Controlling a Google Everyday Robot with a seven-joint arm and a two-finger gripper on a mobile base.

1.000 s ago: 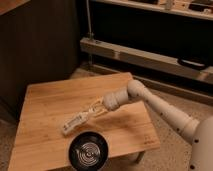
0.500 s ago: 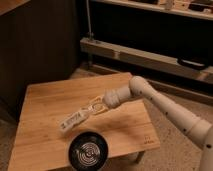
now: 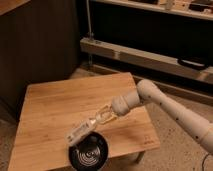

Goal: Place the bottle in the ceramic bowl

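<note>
While the fingers (image 3: 101, 115) clasp it, the bottle (image 3: 81, 131) slants over the ceramic bowl (image 3: 88, 153)

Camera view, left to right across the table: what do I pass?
Table's left edge → bottle → gripper, shut on the bottle → arm. The bowl sits under the bottle, so its order is unclear.

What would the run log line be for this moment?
gripper: shut on bottle | bottle: tilted, above bowl rim | bowl: on table | not placed yet

The hand (image 3: 100, 118) has open tabletop (image 3: 55, 107) around it, except on the bowl's side.
</note>
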